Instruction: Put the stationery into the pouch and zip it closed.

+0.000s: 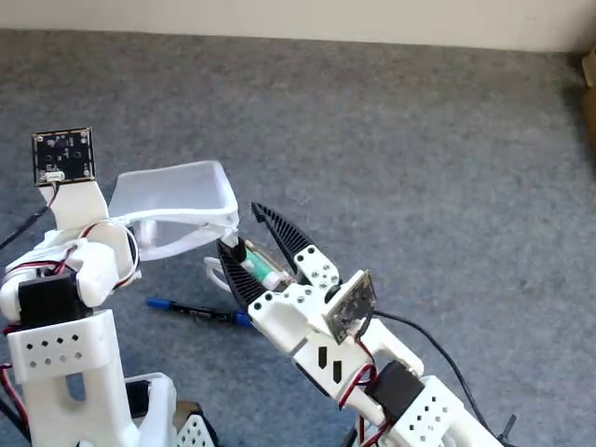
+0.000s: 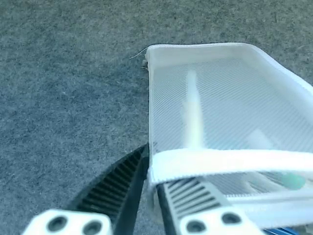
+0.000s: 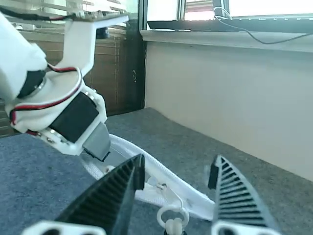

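A white mesh pouch (image 1: 172, 200) is held up off the carpet with its mouth facing the right arm. My left gripper (image 2: 152, 177) is shut on the pouch (image 2: 220, 98) at its rim band. Pale items and a green-tipped one (image 2: 293, 181) show through the mesh. My right gripper (image 1: 239, 226) is open at the pouch mouth, its black fingers on either side of the zipper pull. Between the right gripper (image 3: 178, 164) fingers I see the pouch rim (image 3: 161, 178) and the zipper pull ring (image 3: 172, 215). A blue pen (image 1: 196, 312) lies on the carpet below the pouch.
Grey carpet (image 1: 419, 158) stretches open behind and to the right of the arms. The left arm's body (image 3: 63, 112) stands close in front of the right gripper. A pale wall (image 3: 234, 98) rises beyond the carpet.
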`<state>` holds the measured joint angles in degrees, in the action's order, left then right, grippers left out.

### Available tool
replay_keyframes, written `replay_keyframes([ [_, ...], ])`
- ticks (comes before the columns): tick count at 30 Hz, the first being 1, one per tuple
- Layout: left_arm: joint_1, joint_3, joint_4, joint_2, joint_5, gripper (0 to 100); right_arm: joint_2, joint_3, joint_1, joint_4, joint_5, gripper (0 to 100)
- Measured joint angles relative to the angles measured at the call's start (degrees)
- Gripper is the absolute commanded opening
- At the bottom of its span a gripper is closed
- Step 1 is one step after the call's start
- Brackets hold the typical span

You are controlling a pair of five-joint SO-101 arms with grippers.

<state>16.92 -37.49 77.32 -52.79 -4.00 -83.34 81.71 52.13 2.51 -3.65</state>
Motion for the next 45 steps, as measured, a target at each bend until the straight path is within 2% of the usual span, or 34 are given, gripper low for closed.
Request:
replay_keyframes([
  [12,0.0,0.0,0.0,0.2,0.0,1,0.0,0.0,1.8,1.3,0.0,20.6],
  [14,0.1,0.0,0.0,0.2,0.0,1,0.0,0.0,1.8,5.0,0.0,20.6],
  [21,9.1,0.0,0.0,0.7,-0.7,1,0.1,-9.8,1.8,24.7,0.0,20.6],
  [25,12.7,0.0,0.0,0.8,-1.5,1,0.0,-13.8,1.8,30.3,0.0,20.6],
  [33,19.4,0.0,0.0,0.8,-3.9,1,2.6,-14.2,1.8,31.1,0.0,20.6],
  [45,19.8,0.0,0.0,0.8,-4.2,1,20.7,-17.8,1.6,31.1,0.0,20.6],
])
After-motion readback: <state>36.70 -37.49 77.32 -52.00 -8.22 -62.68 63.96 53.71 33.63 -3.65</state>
